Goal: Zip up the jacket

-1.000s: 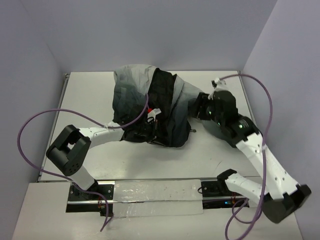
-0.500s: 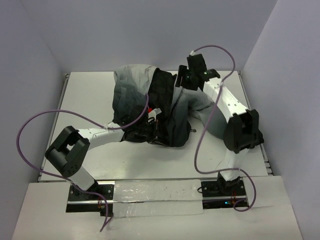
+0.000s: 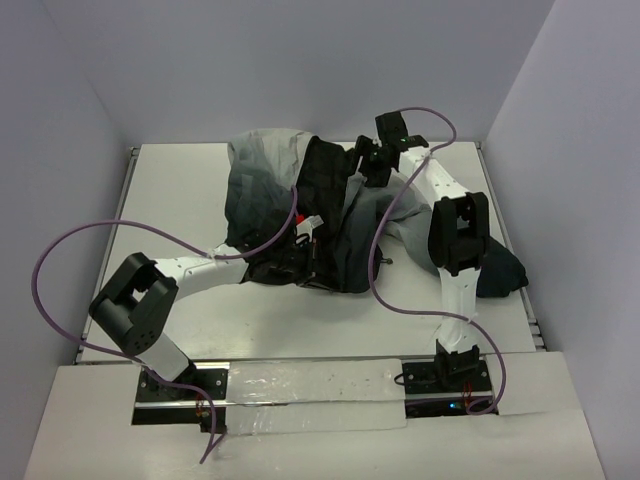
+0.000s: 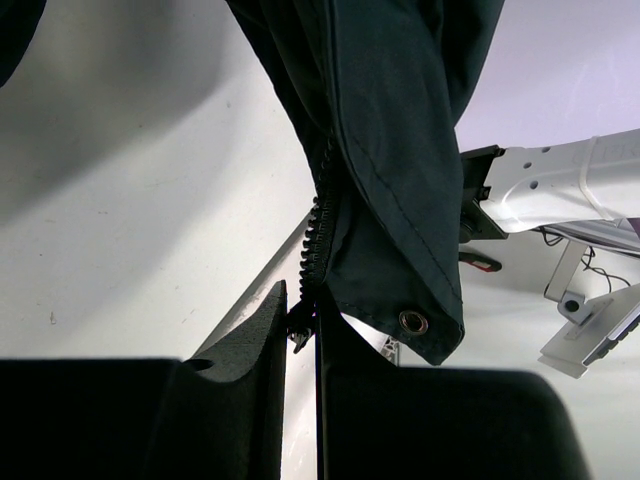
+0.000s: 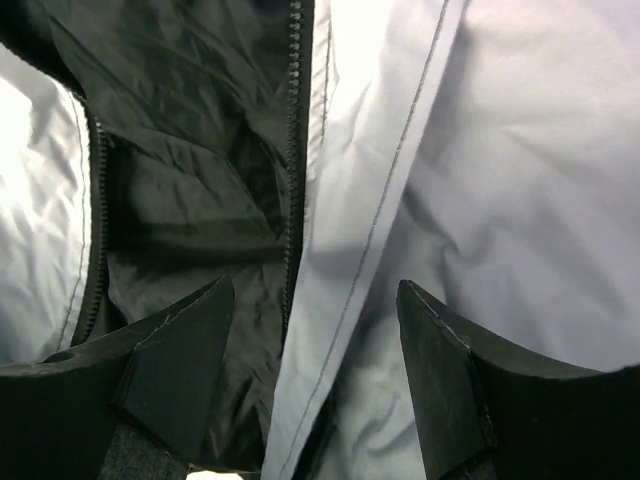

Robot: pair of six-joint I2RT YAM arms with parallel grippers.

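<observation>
left gripper (image 4: 303, 315) pinches the lower end of the zipper (image 4: 315, 235) on the jacket (image 3: 262, 170); right gripper (image 5: 315, 290) hovers above it, jaws spread.

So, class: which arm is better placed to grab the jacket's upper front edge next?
Right: the right gripper hangs open over the jacket beside its zipper; the left gripper is shut on the zipper's bottom end.

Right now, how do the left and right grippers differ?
The left gripper is shut, pinching the zipper end; the right gripper is open, holding nothing. The left sits at the near hem of the jacket; the right hovers over its far, grey part. Both are by the zipper.
</observation>
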